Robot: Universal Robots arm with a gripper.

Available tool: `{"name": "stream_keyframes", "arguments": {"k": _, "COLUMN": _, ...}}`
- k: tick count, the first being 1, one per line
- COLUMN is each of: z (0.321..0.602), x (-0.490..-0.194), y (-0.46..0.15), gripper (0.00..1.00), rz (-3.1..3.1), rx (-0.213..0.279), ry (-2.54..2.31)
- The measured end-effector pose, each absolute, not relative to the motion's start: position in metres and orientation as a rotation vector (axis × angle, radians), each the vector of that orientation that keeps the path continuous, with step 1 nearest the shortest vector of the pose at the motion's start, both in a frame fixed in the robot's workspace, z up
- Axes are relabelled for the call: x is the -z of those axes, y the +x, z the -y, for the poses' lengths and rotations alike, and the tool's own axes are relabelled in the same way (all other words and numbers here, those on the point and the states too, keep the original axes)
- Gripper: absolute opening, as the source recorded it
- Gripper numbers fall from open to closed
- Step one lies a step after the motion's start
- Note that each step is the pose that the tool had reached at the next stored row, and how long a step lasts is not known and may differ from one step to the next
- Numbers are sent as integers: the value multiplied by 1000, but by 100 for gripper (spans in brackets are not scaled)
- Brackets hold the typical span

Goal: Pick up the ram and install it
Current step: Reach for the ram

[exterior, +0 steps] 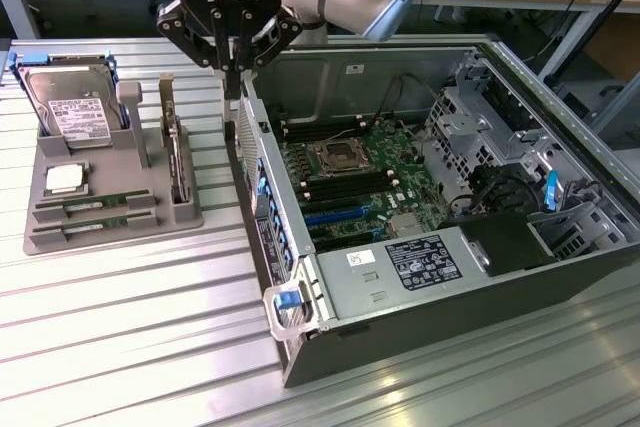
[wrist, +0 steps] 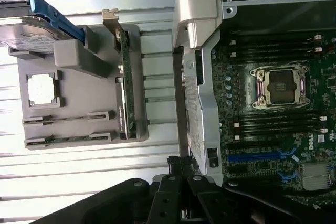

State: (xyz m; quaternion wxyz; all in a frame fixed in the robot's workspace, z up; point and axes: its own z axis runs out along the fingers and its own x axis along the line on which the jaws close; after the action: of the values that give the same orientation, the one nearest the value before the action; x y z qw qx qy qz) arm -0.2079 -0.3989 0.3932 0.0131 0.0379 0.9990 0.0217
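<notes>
Gripper (exterior: 232,89), fingers pressed together, hangs over the computer case (exterior: 450,327) side wall; ram (exterior: 90,204) lies in tray (exterior: 190,215) beside that case

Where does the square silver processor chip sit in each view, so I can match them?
Exterior view: the processor chip lies in the grey holder at the exterior view's left, next to the hard drive.
Wrist view: the processor chip lies in the same holder's square recess, next to the hard drive.
Shared landmark: the metal-framed processor socket.
</notes>
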Motion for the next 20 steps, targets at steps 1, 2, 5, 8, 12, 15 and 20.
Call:
{"name": "stream_keyframes", "arguments": {"k": 1, "z": 399, "x": -393, "y": -211, "gripper": 11, "rz": -3113, "rx": -68, "ry": 118}}
{"name": "stream_keyframes", "arguments": {"k": 2, "z": 399, "x": -393, "y": -216, "gripper": 11, "rz": -3113, "rx": -68, "ry": 118}}
{"name": "stream_keyframes", "arguments": {"k": 5, "z": 399, "x": -393, "y": -227, "gripper": 11, "rz": -3112, "rx": -68, "ry": 118}}
{"name": "stream_keyframes", "arguments": {"k": 8, "z": 399, "x": -393, "y": -233, "gripper": 11, "rz": -3112, "rx": -68, "ry": 118}}
{"name": "stream_keyframes", "arguments": {"k": 12, "z": 399, "x": -393, "y": -240, "gripper": 11, "rz": -3112, "rx": -68, "ry": 118}}
{"name": "stream_keyframes", "arguments": {"k": 15, "z": 399, "x": -393, "y": -243, "gripper": 11, "rz": -3112, "rx": -68, "ry": 118}}
{"name": "stream_keyframes", "arguments": {"k": 20, "z": 399, "x": -393, "y": -247, "gripper": 11, "rz": -3112, "rx": -68, "ry": 118}}
